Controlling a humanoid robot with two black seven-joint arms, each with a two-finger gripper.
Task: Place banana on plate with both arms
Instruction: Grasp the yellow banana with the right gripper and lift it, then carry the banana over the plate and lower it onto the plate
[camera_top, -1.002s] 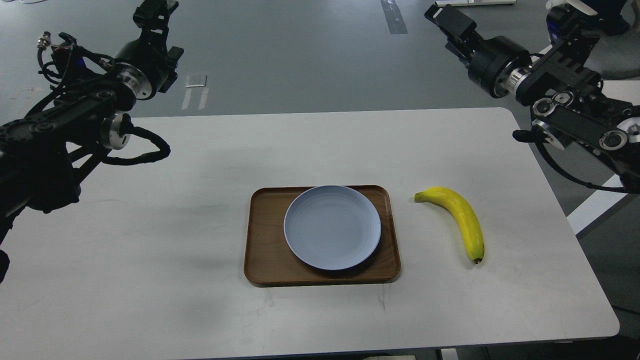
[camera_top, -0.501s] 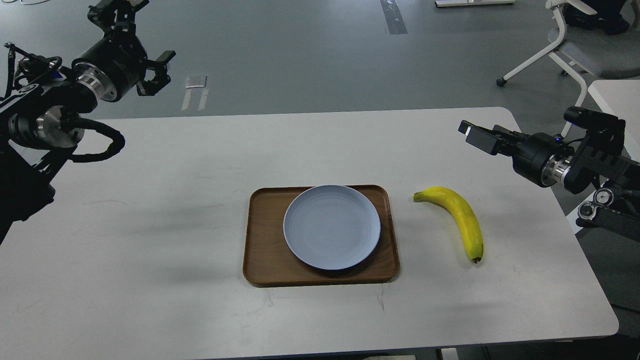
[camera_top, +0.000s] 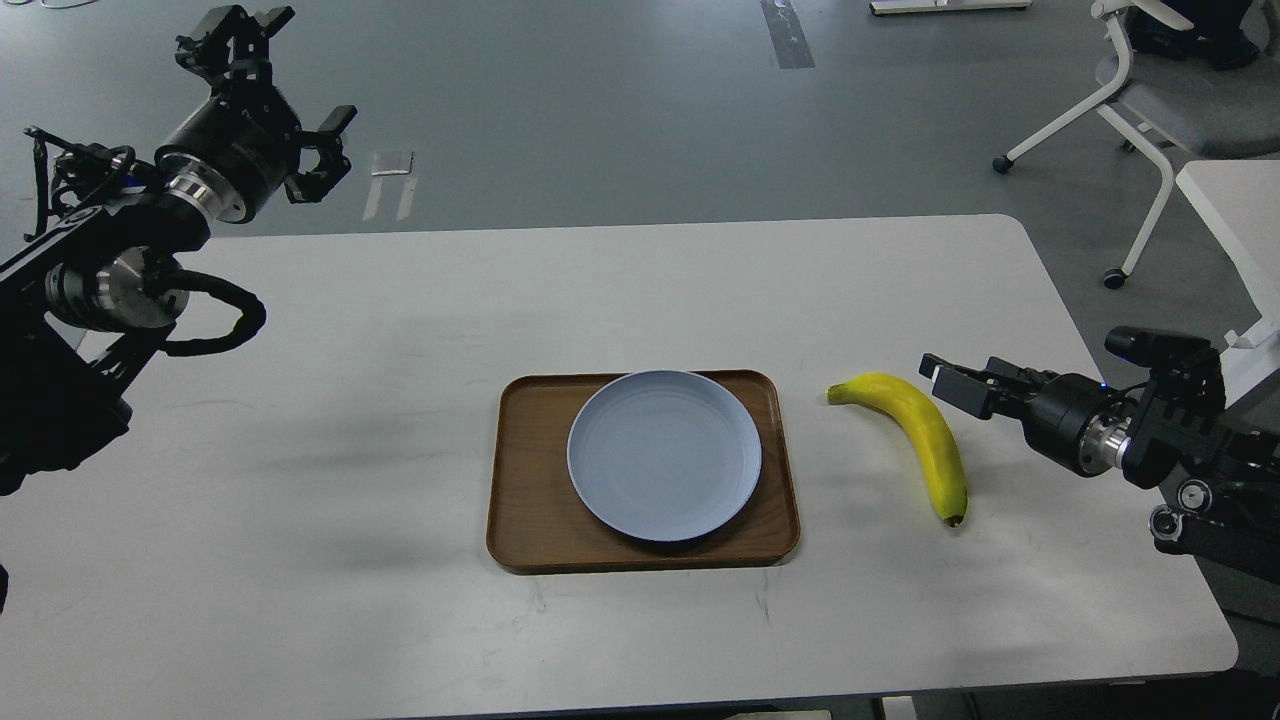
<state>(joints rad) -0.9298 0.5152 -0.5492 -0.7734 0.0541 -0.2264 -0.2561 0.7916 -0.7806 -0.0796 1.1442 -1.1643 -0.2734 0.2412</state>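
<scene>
The yellow banana (camera_top: 925, 440) lies on the white table, right of the tray, with its stem pointing left and its dark tip toward me. The pale blue-grey plate (camera_top: 664, 455) sits empty on the brown wooden tray (camera_top: 530, 500). My right gripper (camera_top: 950, 382) hovers low, just right of the banana's upper part, and points left at it. Its fingers stand wide apart and hold nothing. My left gripper (camera_top: 285, 85) is raised at the far left, beyond the table's back edge. It is open, empty and far from the plate.
The white table (camera_top: 350, 560) reaches the right edge near my right arm. An office chair (camera_top: 1150, 90) and another white table (camera_top: 1235, 200) stand on the floor at the back right.
My right arm has swung down from high at the back right until its gripper is beside the banana. My left gripper has shifted slightly. The banana and the plate have not moved.
</scene>
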